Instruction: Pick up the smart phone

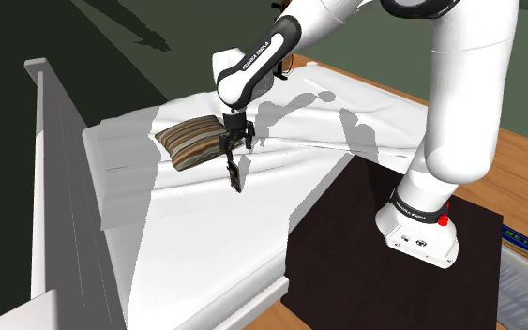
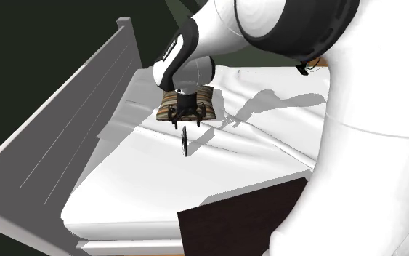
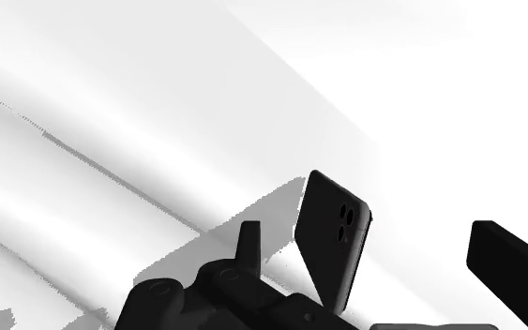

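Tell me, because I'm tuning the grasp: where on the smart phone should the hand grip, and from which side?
Probably grip the smart phone across its two flat faces at the upper end, coming from above. It stands tilted on end over the sheet, below the hand, so the slab fits between open fingers.
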Available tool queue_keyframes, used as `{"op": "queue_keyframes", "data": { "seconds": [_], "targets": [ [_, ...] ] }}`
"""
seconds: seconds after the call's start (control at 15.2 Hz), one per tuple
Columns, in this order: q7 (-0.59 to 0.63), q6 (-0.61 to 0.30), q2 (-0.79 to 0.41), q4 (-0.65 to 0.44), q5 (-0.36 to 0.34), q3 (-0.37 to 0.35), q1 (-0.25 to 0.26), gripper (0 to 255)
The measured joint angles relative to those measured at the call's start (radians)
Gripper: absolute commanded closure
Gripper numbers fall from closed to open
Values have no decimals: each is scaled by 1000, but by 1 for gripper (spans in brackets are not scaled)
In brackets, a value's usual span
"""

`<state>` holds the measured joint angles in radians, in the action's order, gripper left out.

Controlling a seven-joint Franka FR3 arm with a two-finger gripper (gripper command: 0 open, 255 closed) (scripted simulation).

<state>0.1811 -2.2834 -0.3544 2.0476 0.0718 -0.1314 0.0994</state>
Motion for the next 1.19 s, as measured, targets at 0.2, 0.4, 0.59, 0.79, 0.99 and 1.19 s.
{"op": "queue_keyframes", "data": {
  "seconds": [0.2,0.4,0.59,0.79,0.99,1.19],
  "targets": [
    [30,-8,-118,-102,-18,5,21,0],
    [34,-26,-172,-135,-24,9,25,0],
    [33,-51,-209,-146,-27,12,28,0],
    [33,-72,-229,-146,-29,13,29,255],
    [33,-77,-234,-146,-29,13,30,255],
    [33,-78,-234,-146,-29,13,29,255]
  ]
}}
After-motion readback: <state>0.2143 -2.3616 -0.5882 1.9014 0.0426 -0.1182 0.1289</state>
